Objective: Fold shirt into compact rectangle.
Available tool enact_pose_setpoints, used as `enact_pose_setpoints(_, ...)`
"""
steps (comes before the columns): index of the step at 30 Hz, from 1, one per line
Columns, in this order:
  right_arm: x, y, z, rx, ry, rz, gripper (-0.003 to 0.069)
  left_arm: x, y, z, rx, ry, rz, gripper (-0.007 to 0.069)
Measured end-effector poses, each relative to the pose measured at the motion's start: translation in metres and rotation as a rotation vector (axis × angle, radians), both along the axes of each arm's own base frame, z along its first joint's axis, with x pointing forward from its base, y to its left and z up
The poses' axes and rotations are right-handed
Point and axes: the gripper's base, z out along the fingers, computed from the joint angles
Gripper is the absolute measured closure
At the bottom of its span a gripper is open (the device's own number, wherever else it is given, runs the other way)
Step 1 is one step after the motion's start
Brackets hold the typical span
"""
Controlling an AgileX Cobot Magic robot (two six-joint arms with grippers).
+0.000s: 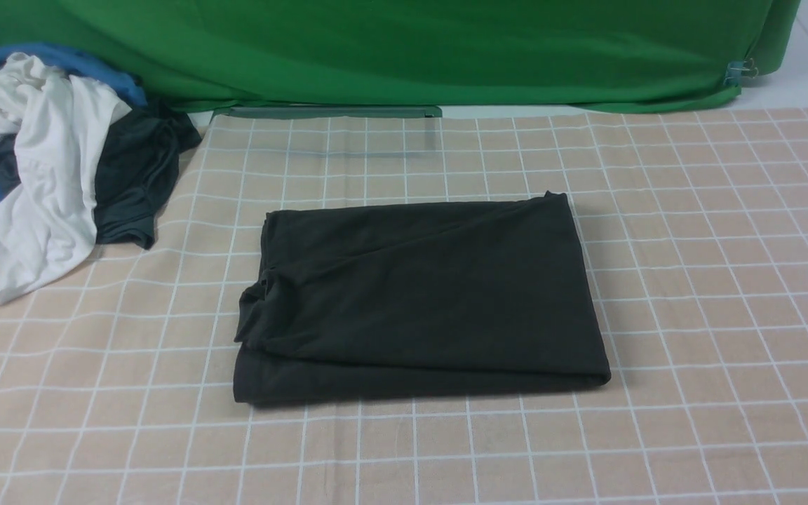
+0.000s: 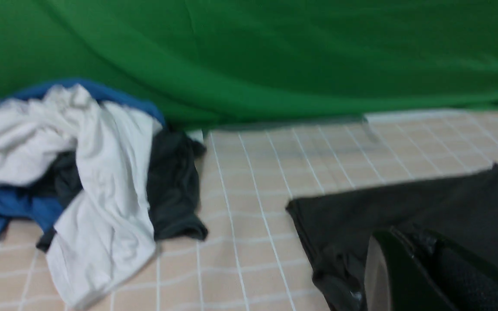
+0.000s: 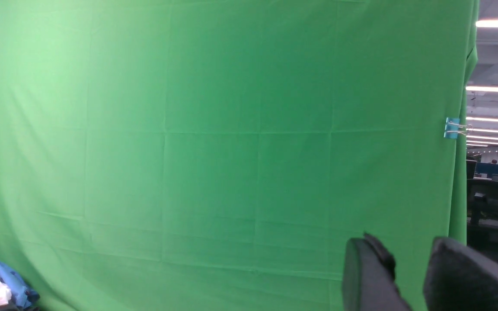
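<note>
The black shirt (image 1: 418, 294) lies folded into a rough rectangle on the checked tablecloth (image 1: 726, 280), with a bunched corner at its near left. Neither arm shows in the front view. In the left wrist view my left gripper (image 2: 409, 239) is shut with nothing visibly between its fingers, and it hangs in front of the shirt's (image 2: 426, 203) left part. My right gripper (image 3: 404, 255) is raised and points at the green backdrop (image 3: 231, 151). Its fingers (image 3: 365, 272) stand apart, with green cloth showing through the gap and nothing held.
A heap of white, blue and dark grey clothes (image 1: 46, 168) lies at the table's far left and also shows as the clothes heap (image 2: 89, 172) in the left wrist view. The green backdrop (image 1: 404, 49) hangs along the far edge, held by a binder clip (image 1: 741, 70).
</note>
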Motion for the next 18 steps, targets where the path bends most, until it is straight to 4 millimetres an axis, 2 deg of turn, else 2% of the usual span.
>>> enact_pose_setpoints(3, 0.000, 0.000, 0.000, 0.000, 0.000, 0.000, 0.0413, -0.004, 0.004, -0.033, 0.002, -0.081, 0.060, 0.0606)
enact_pose_setpoints(8, 0.000, 0.000, 0.000, 0.000, 0.000, 0.000, 0.0413, -0.003, 0.006, -0.096, 0.018, -0.007, 0.094, 0.0606)
enact_pose_setpoints(11, 0.000, 0.000, 0.000, 0.000, 0.000, 0.000, 0.0413, -0.001, 0.006, -0.113, 0.027, 0.045, 0.092, 0.0606)
enact_pose_setpoints(18, 0.000, 0.000, -0.001, -0.001, 0.001, 0.000, 0.0413, -0.001, 0.007, -0.113, 0.041, 0.038, 0.094, 0.0606)
